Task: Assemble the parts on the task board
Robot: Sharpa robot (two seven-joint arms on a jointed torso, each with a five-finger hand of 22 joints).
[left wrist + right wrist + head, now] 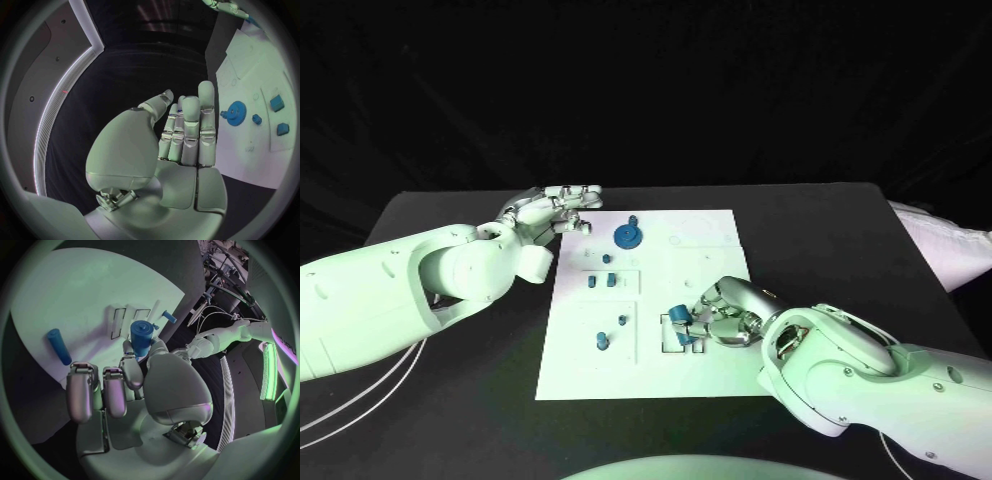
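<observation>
Near the front of the white task board (574, 370), the right hand (718, 318) is pinching a short blue cylinder (141, 336) between thumb and fingertips, holding it over the outlined slots (128, 321) printed on the plate; its other fingers (81, 392) are curled in toward the palm. Beside it on the board another blue peg (58, 346) is standing upright, and a smaller blue piece (167, 316) is sitting past the slots. Farther back the blue gear (629, 236) is resting on the plate, with several small blue blocks (600, 282) between it and the front edge.

At the board's far left corner the left hand (557, 210) is hovering with nothing in it, fingers extended and held nearly side by side (187, 127); it is not touching the table or board.

Judging by their look, these parts are behaving as light, rigid plastic with smooth surfaces, so the cylinder is likely sliding or twisting easily in a loose pinch. Taking it around the middle of its round wall, leaving the lower end free, is probably giving the best chance of seating it. The gear is likely best gripped by its toothed rim or raised hub, and the upright peg by its sides
</observation>
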